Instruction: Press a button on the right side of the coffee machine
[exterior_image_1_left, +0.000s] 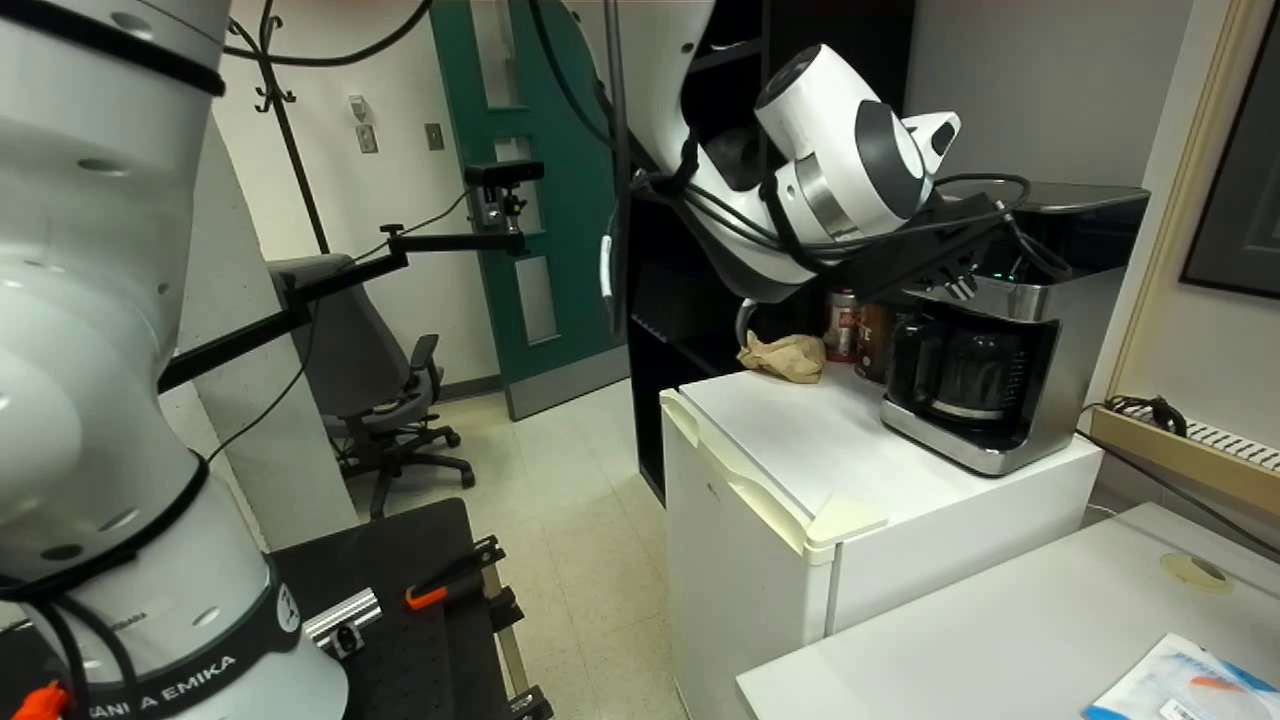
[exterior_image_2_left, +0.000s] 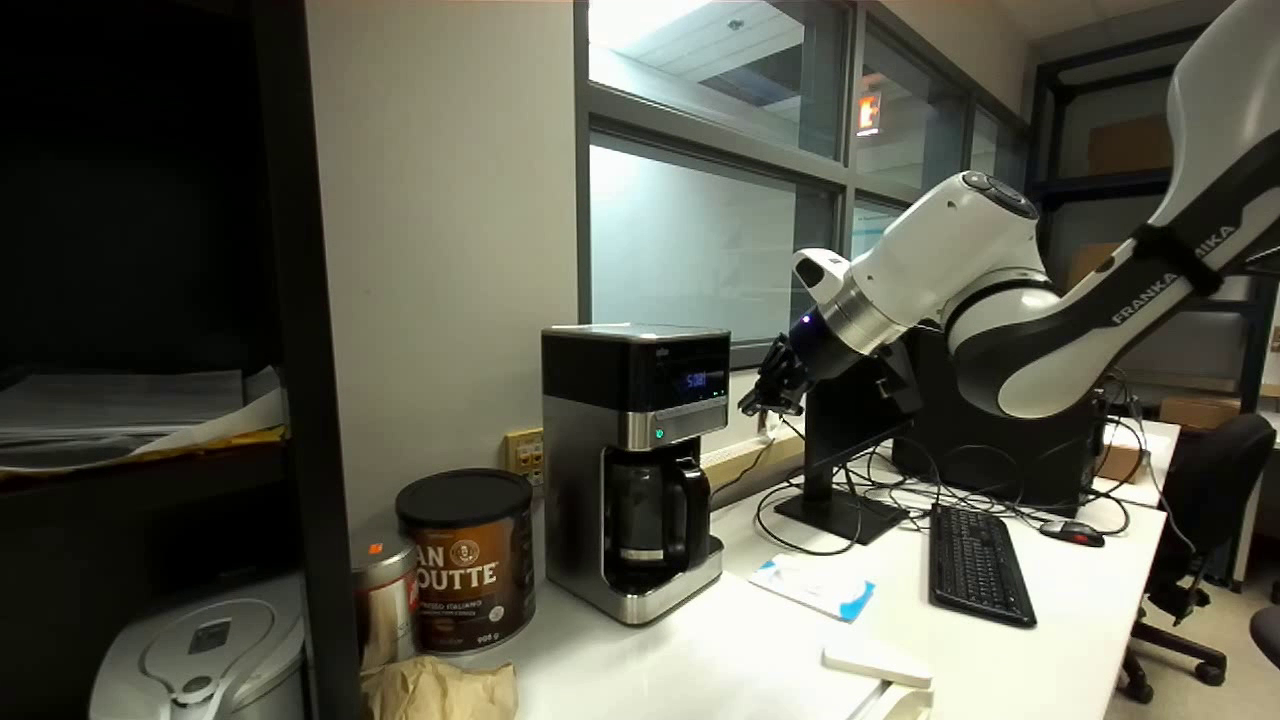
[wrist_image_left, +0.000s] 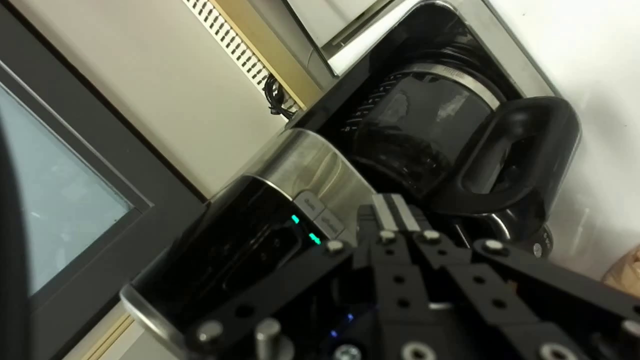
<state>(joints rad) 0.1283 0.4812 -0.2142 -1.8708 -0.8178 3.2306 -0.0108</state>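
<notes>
Papers (exterior_image_2_left: 130, 400) lie on a dark shelf (exterior_image_2_left: 295, 300) at the left of an exterior view; next come a metal tin (exterior_image_2_left: 385, 605), crumpled paper (exterior_image_2_left: 440, 690) and a brown coffee can (exterior_image_2_left: 465, 575), close beside the coffee machine (exterior_image_2_left: 645, 432) on the white mini-fridge (exterior_image_1_left: 790, 450). Just right of the machine, apart from it, hangs the gripper (wrist_image_left: 394, 212), its fingers (wrist_image_left: 405, 212) pressed together; in the wrist view they hide part of the front band (wrist_image_left: 312, 160) beside two grey buttons (wrist_image_left: 330, 223). Farther right: packet (exterior_image_2_left: 812, 586), monitor (exterior_image_2_left: 850, 430), keyboard (exterior_image_2_left: 980, 565), mouse (exterior_image_2_left: 1070, 532).

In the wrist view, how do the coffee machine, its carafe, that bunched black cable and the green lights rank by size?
From largest to smallest:
1. coffee machine
2. carafe
3. bunched black cable
4. green lights, each tiny
</notes>
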